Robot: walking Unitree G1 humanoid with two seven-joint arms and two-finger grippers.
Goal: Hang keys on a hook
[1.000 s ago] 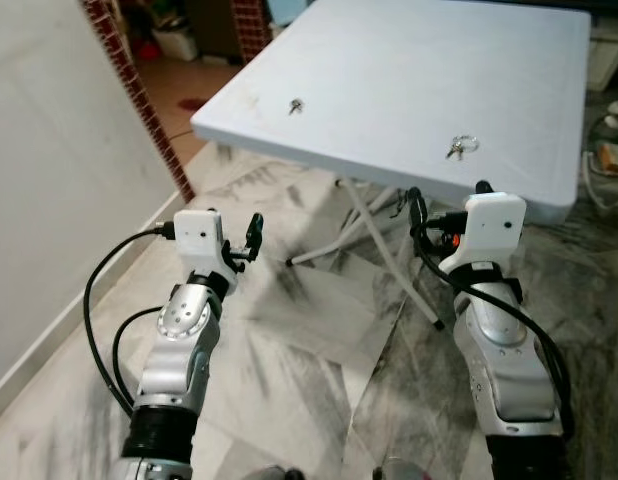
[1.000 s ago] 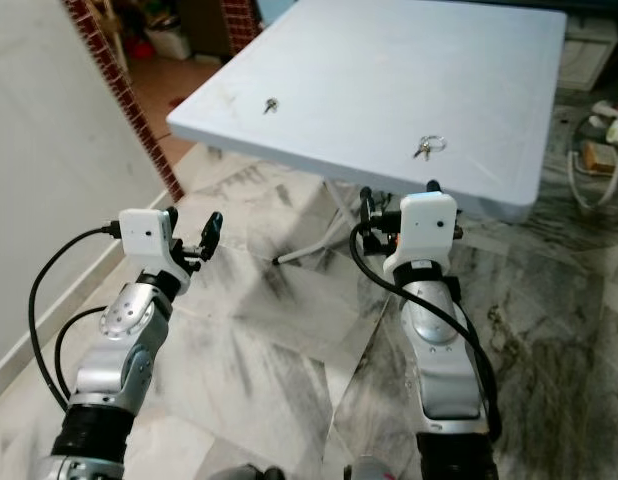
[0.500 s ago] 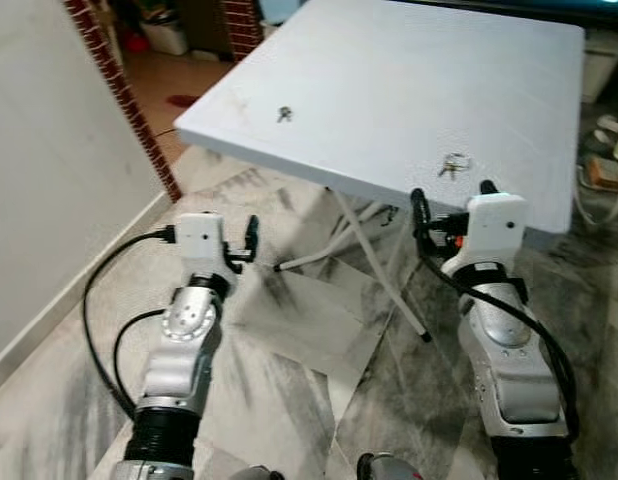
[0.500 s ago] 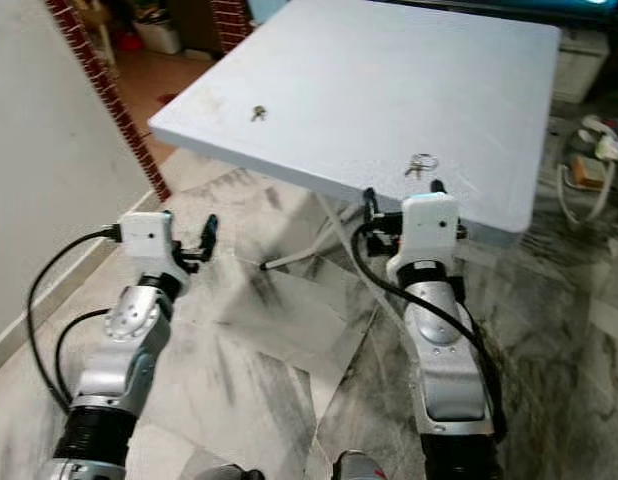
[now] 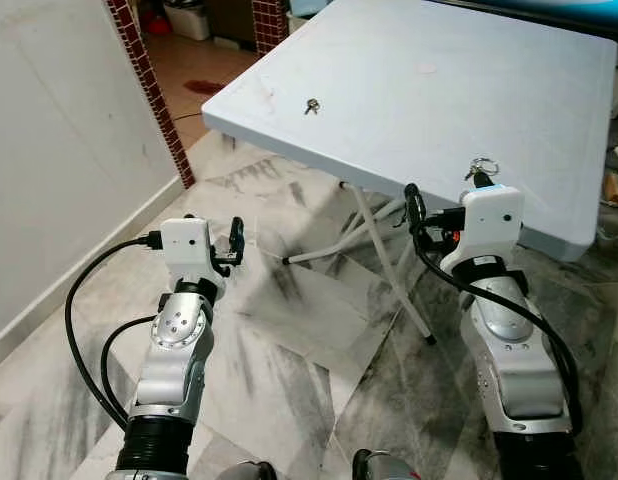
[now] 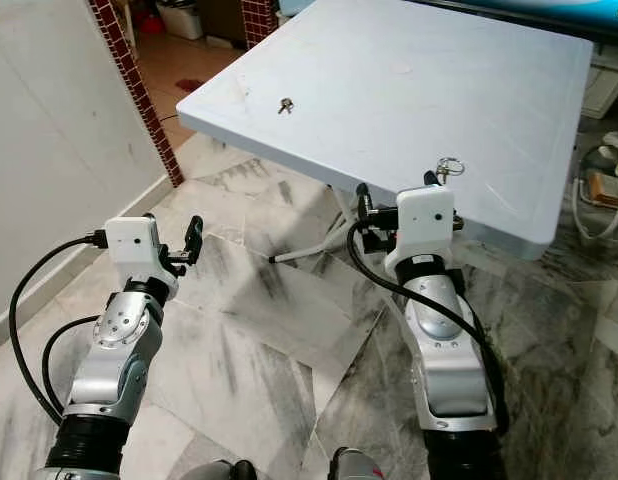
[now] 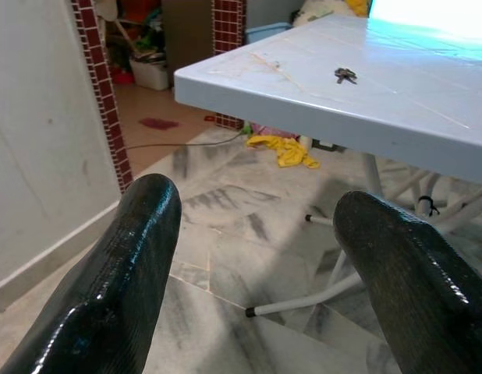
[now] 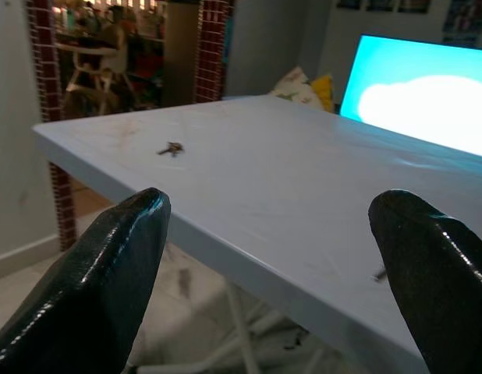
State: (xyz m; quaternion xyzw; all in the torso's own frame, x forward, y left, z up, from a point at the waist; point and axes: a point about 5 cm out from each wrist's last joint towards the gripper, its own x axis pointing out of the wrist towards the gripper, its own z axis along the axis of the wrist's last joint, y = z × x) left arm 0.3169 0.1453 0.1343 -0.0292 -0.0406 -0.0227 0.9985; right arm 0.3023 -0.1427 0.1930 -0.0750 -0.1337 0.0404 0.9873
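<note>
At the near edge of the white surface, a ringed key bunch is seen just ahead of the right tool, held released and empty higher than the rim. The left tool, also spread, is kept well apart; the right arm is judged nearer.

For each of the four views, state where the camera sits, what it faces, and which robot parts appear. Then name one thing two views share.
Left eye: head, looking down at table, both arms.
Right eye: same, keys near right pincer.
Left wrist: faces table edge past open fingers.
Right wrist: along tabletop, fingers apart.
Shared: small key in both wrist views.
</note>
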